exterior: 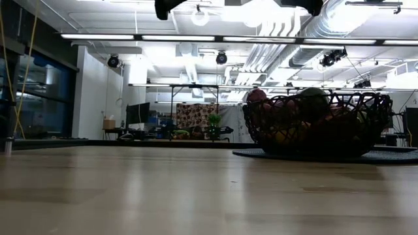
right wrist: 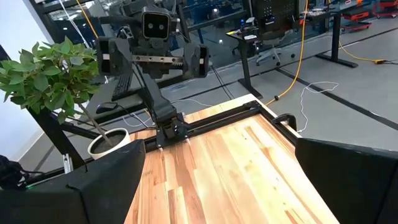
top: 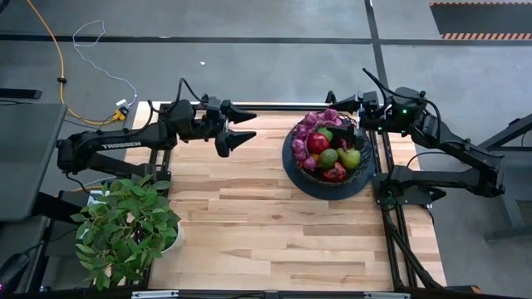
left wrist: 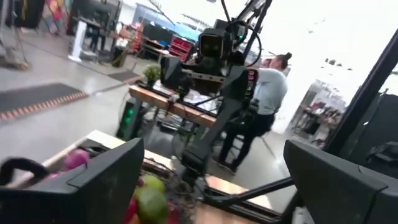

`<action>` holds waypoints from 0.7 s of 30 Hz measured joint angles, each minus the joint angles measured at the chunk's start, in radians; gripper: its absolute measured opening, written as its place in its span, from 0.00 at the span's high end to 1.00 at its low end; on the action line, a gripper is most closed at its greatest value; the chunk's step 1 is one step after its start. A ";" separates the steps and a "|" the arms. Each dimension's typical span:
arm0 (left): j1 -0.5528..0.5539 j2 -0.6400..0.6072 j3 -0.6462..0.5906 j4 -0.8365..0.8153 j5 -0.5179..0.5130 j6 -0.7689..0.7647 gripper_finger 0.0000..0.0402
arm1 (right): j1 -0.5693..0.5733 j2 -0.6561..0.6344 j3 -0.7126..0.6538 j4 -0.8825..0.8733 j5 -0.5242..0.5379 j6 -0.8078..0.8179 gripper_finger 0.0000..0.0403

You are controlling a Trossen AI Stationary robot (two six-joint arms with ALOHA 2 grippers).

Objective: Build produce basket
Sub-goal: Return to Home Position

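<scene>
The basket [top: 298,178], black wire mesh on a dark round base, stands on the wooden table [top: 274,232] toward the right arm's side and is heaped with produce [top: 330,154].

The right gripper [right wrist: 219,155] hangs at the basket's far rim, above the pile, on an arm folded back just beyond the basket. Its fingers [right wrist: 348,180] stand wide apart and hold nothing. The left gripper [top: 249,127] is raised, well apart from the basket on the side away from the right arm. It points level toward the basket, and its two fingers [left wrist: 106,180] are spread with nothing between them.

In the basket, small red onions [top: 302,139] lie along the side nearest the left arm. A red apple [top: 317,143] sits near the middle, with a green lime [top: 329,158] and a pear [top: 350,158] beside it, and a dark red fruit [top: 335,174] at the near edge. From table height the fruit rises above the rim.

Far from the basket, past the left arm, a leafy plant [top: 125,228] stands in a white pot. A person [left wrist: 267,93] stands in the room beyond the basket.
</scene>
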 joint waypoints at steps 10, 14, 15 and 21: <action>-0.185 -0.045 0.000 -0.012 -0.025 -0.077 0.07 | 0.000 0.000 0.000 0.000 0.000 -0.024 0.02; -0.248 -0.116 0.000 -0.090 -0.129 0.017 0.10 | 0.000 0.000 0.000 0.000 0.000 -0.024 0.02; -0.256 -0.135 0.000 -0.115 -0.156 0.041 0.12 | 0.000 0.000 0.000 0.000 0.000 -0.024 0.02; -0.248 -0.216 0.000 -0.232 -0.222 0.136 0.40 | 0.000 0.000 0.000 0.000 0.000 -0.024 0.02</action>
